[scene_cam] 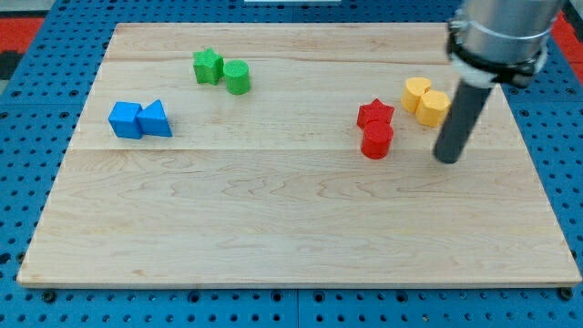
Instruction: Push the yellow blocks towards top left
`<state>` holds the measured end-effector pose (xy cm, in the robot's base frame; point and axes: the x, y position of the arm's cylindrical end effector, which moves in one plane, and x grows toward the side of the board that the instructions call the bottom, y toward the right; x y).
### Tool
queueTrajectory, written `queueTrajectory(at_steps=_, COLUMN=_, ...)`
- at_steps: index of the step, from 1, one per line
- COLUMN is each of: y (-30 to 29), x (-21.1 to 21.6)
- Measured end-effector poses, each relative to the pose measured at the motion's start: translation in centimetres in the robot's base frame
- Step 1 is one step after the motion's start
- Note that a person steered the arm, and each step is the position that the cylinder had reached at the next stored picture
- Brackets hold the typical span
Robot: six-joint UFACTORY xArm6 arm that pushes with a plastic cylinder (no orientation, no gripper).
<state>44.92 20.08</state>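
Note:
Two yellow blocks sit together at the view's right, upper half: a yellow heart-like block (416,93) and a yellow round block (434,108) touching it on its lower right. My tip (446,159) rests on the board just below and slightly right of the yellow round block, a short gap apart. The dark rod rises from it to the arm's grey housing at the view's top right, which hides the board's far right corner.
A red star (374,114) and a red cylinder (376,141) lie just left of the yellow blocks. A green star (208,66) and a green cylinder (238,77) are at the top left. A blue cube (126,119) and a blue triangle (156,119) are at the left. The wooden board (291,228) ends at blue pegboard.

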Motion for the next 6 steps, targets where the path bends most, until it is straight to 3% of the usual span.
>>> queueTrajectory(at_steps=3, y=-0.5, x=-10.9)
queueTrajectory(at_steps=6, y=-14.0, x=-18.6)
